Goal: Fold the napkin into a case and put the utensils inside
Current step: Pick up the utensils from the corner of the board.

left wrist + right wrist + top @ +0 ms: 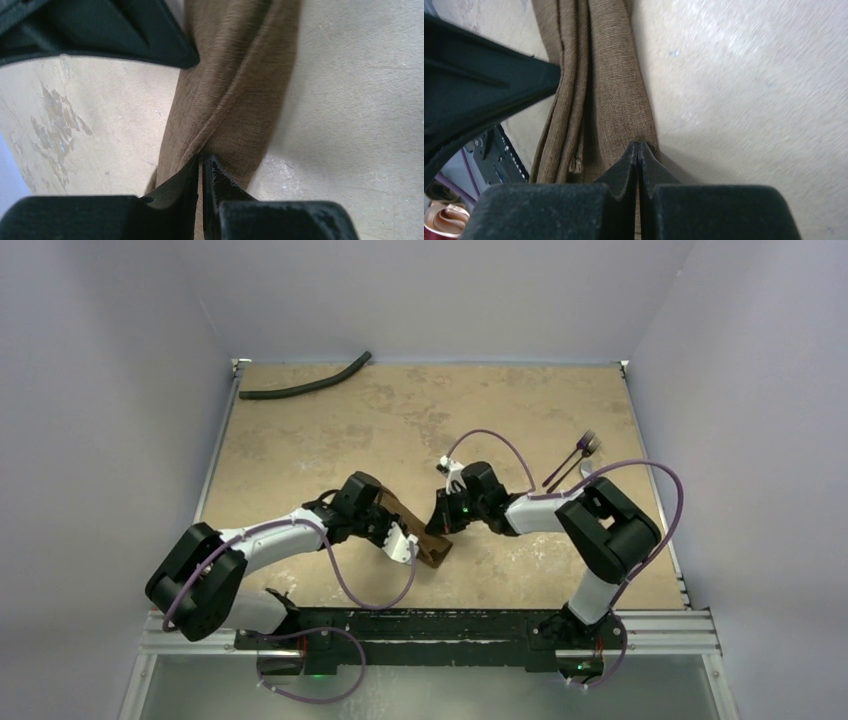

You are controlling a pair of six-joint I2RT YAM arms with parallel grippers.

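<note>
The left gripper [200, 165] and right gripper [638, 147] each pinch an edge of the napkin [436, 552], bunched into a narrow strip between them, so folding seems only partway done, while the utensils [575, 460] lie well apart, not yet tucked in

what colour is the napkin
The napkin is plain brown with no pattern; it shows best in the right wrist view.

From high behind the arm bases [572, 625] you look down on the whole mottled tan tabletop [400, 420], while each wrist camera peers past its own black fingers [222, 195], very close, at the soft brown folded cloth napkin [235, 90] that all three views share.
</note>
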